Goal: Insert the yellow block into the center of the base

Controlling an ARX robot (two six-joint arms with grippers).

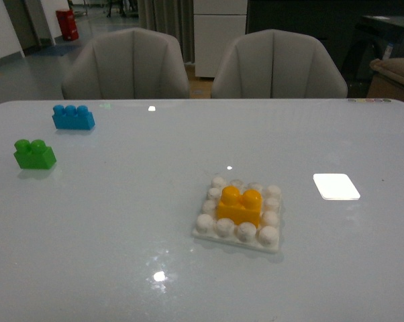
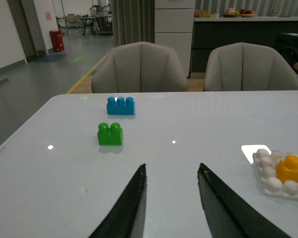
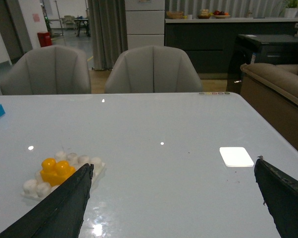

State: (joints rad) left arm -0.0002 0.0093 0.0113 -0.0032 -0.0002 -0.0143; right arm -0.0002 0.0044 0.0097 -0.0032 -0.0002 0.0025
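Front view. White table: the base, with the yellow block seated on its centre studs, is the only obstruction near the middle; bare surface surrounds it on every side. Green brick at 10 o'clock from the base, blue brick just beyond, both well apart from it. Two chairs stand along the far edge at 12 o'clock. Approaches from 3, 6 and 9 o'clock are unobstructed.

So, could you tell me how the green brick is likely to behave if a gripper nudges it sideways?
The green brick would probably slide, not tip: it sits flat on the glossy table. It looks like hard, hollow plastic, so likely stiff and light.
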